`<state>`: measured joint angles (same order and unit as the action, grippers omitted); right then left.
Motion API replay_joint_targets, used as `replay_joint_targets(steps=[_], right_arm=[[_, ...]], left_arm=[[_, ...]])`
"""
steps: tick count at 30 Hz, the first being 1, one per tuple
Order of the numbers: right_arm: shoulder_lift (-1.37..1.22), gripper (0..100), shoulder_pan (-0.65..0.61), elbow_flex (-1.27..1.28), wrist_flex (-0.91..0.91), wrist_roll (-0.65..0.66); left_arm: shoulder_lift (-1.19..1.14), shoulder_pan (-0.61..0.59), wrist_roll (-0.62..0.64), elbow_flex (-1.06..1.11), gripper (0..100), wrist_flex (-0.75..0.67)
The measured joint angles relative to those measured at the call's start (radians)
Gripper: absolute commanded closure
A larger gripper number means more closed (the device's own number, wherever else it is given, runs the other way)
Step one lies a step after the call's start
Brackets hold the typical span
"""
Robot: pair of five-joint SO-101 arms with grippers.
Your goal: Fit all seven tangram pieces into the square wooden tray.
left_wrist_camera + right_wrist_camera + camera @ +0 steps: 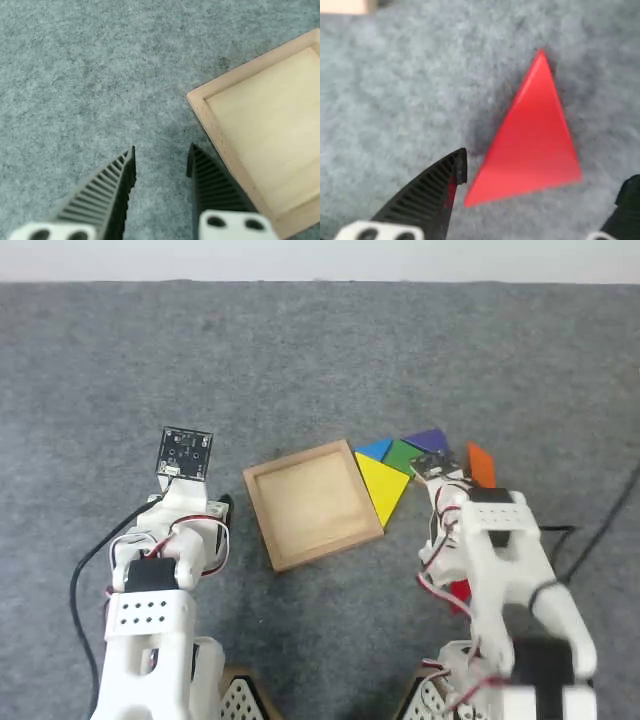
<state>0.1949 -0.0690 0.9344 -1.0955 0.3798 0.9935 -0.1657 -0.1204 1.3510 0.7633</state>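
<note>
Red tangram triangle (527, 142) lies between the wide-open right claw (545, 172) tips; left claw (161, 155) gapes partly, empty, beside the tray (240, 76).

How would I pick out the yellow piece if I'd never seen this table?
Find the square wooden tray in the middle of the grey mat. The yellow triangle lies right beside its wall, nearest of the coloured shapes there, and bigger than the blue piece and green piece next to it.

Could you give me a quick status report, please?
Left tool open, beside tray. Right tool open, over red triangle. Tray empty. Nothing blocking.
</note>
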Motion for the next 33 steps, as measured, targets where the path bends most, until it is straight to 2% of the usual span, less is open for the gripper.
replay_joint_targets(steps=[3, 11, 17, 33], right_arm=[[-0.072, 59.9, -0.003, -0.040, 0.006, -0.005], [-0.143, 93.9, 0.017, -0.117, -0.017, -0.057], [-0.183, 93.2, 0.084, -0.203, -0.015, -0.087], [-0.397, 93.2, 0.092, -0.532, -0.057, -0.210]], left_arm=[[0.000, 0.000, 0.000, 0.000, 83, 0.000], [0.000, 0.000, 0.000, 0.000, 83, 0.000], [0.000, 0.000, 0.000, 0.000, 83, 0.000], [0.000, 0.000, 0.000, 0.000, 83, 0.000]])
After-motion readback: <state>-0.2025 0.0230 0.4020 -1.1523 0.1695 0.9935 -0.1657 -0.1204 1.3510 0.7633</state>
